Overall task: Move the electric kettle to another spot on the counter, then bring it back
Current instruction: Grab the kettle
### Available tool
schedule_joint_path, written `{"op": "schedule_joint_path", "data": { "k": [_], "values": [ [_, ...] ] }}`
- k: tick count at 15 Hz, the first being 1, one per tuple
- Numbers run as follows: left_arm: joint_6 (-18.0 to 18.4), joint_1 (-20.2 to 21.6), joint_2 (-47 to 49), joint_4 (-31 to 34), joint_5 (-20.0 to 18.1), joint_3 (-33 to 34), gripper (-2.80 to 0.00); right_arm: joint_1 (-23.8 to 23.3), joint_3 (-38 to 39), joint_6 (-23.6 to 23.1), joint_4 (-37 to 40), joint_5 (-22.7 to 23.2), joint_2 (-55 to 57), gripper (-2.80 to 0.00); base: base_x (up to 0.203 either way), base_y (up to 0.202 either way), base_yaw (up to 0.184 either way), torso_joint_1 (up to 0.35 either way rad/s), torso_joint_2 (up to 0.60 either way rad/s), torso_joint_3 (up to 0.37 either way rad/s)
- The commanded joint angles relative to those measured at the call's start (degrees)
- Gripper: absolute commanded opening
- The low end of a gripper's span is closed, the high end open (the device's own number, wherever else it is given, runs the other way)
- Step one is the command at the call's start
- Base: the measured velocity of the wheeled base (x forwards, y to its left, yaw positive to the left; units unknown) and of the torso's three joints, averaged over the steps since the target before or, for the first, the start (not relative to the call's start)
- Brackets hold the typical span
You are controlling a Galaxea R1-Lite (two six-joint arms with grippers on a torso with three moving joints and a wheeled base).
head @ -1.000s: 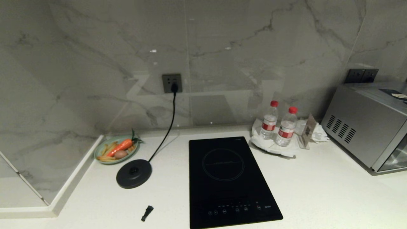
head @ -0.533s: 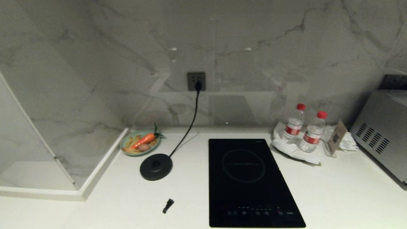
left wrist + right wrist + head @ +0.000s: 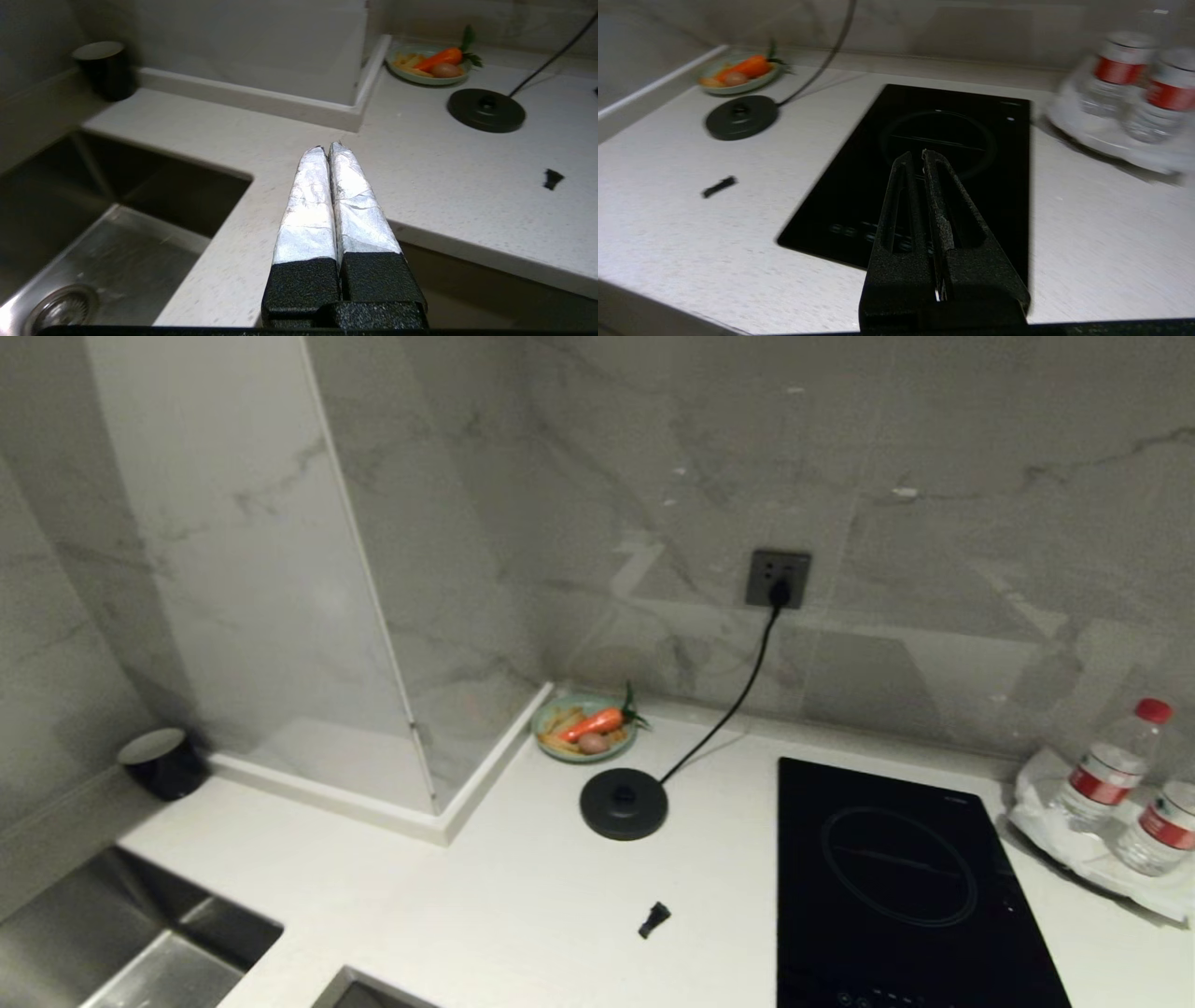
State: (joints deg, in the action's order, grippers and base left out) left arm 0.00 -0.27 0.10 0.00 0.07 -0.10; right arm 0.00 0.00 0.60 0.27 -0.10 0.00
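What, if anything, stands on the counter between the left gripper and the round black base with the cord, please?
Nothing visible does: only bare counter lies between the shut left gripper and the round base. The small black piece lies aside from that path. The electric kettle shows in no view.

One black round base (image 3: 624, 804) sits on the counter (image 3: 523, 915), with one plate of vegetables (image 3: 585, 729) and one cup (image 3: 161, 762). Two water bottles (image 3: 1102, 773), one cooktop (image 3: 901, 887), one small black piece (image 3: 654, 918).
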Motion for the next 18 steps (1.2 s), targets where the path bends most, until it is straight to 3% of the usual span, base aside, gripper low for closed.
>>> {"op": "schedule_joint_path", "data": {
  "k": [1,18],
  "values": [
    [0.08,0.00,-0.01,0.00,0.01,0.01,-2.80,0.00,0.00,0.02,0.00,0.01,0.09,-2.80,0.000,-0.013,0.177,-0.001,0.01,0.001],
    [0.09,0.07,-0.01,0.00,0.01,0.01,-2.80,0.00,0.00,0.02,0.00,0.01,0.09,-2.80,-0.002,-0.007,0.164,0.000,0.01,0.006]
  ]
}}
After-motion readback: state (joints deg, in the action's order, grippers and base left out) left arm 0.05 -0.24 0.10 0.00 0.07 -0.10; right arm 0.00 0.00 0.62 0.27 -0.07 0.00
